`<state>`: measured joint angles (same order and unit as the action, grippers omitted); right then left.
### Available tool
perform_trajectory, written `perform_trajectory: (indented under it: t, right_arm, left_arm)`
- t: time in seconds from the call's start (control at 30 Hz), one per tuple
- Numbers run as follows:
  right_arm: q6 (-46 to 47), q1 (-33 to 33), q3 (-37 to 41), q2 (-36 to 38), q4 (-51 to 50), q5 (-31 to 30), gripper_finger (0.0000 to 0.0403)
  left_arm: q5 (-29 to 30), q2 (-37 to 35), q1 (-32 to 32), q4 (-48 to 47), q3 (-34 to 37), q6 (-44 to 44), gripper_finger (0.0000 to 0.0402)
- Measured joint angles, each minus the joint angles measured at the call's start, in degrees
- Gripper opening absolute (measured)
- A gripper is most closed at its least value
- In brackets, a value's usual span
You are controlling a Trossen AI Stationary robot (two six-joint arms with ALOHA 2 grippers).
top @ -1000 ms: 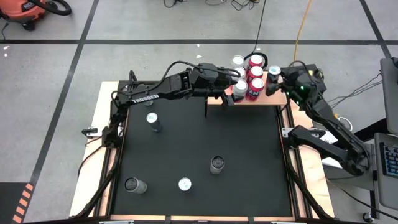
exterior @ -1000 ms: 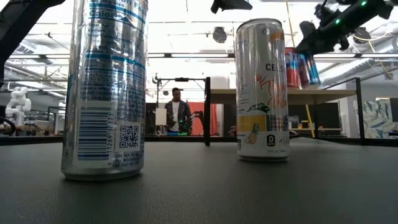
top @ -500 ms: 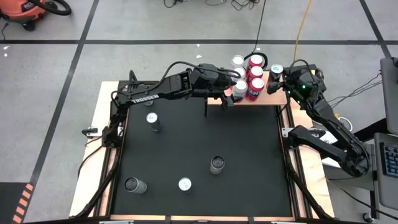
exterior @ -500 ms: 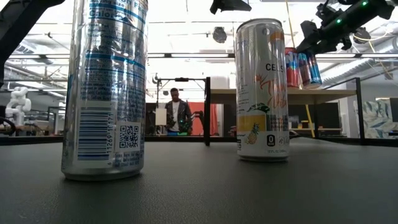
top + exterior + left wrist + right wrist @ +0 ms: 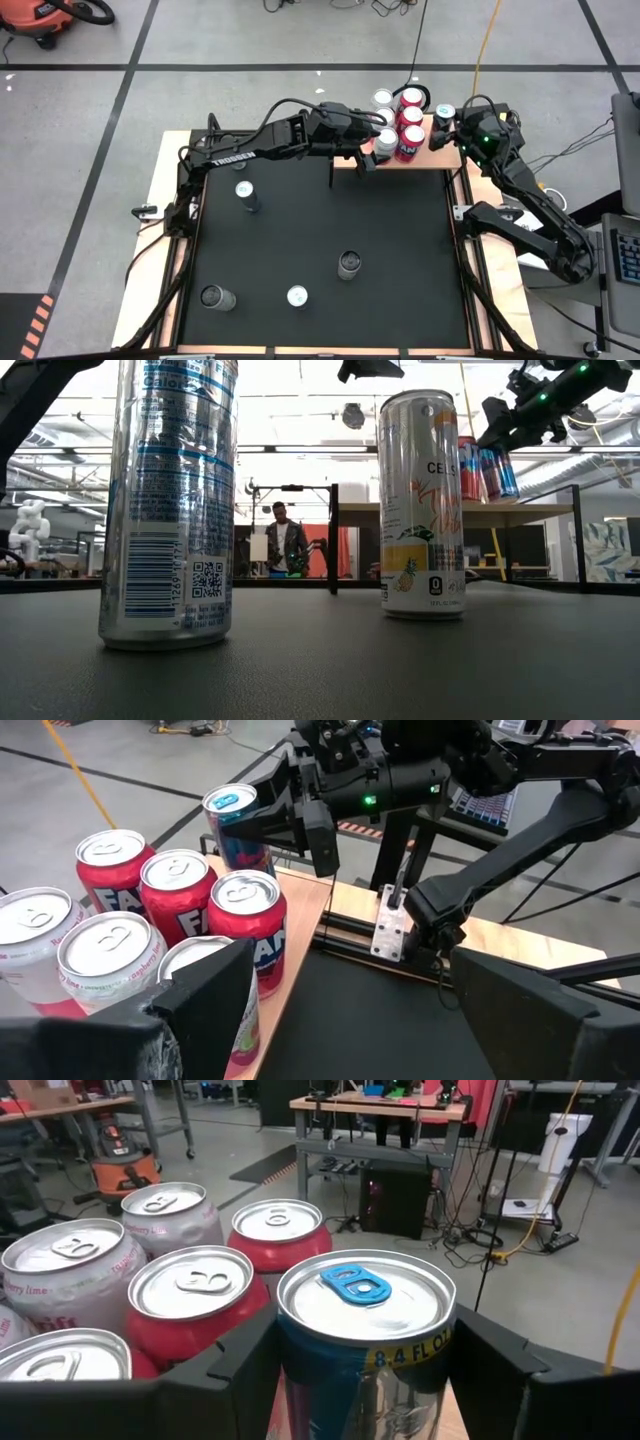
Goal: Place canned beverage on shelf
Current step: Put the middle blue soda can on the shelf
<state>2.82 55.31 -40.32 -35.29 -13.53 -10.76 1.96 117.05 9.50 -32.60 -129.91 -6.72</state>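
The shelf (image 5: pixel 442 157), a light-wood board on a black frame, stands at the table's far right and carries several red and silver cans (image 5: pixel 408 118). My right gripper (image 5: pixel 441 123) is shut on a blue-tabbed can (image 5: pixel 365 1320) at the shelf's right end, beside the red cans; the can also shows in the left wrist view (image 5: pixel 232 818) and the low view (image 5: pixel 503 470). My left gripper (image 5: pixel 372 152) is open at the shelf's left side, with a silver can (image 5: pixel 205 955) just beside one finger; it touches nothing that I can see. My right gripper pinches the blue can's side wall (image 5: pixel 262 820) between its two fingers, in the can's upper half. The fingers come level from the table's right side. The can stands upright; whether its bottom rests on the shelf board or hangs just above it, I cannot tell.
Several cans stand loose on the black table mat: one at the left (image 5: pixel 246 193), one mid-table (image 5: pixel 349 264), two near the front (image 5: pixel 297 297) (image 5: pixel 216 297). A person (image 5: pixel 285 540) stands in the room beyond the table.
My right gripper has held the blue can in place at the shelf's right end, keeping it upright.
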Motion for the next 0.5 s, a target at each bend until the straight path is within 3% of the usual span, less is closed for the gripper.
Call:
perform_trajectory:
  t: [0.5]
  right_arm:
    - [-1.5,0.0,0.0,0.0,-1.9,0.0,0.0213]
  left_arm:
    - [0.0,0.0,0.0,-0.1,0.0,-0.4,0.0342]
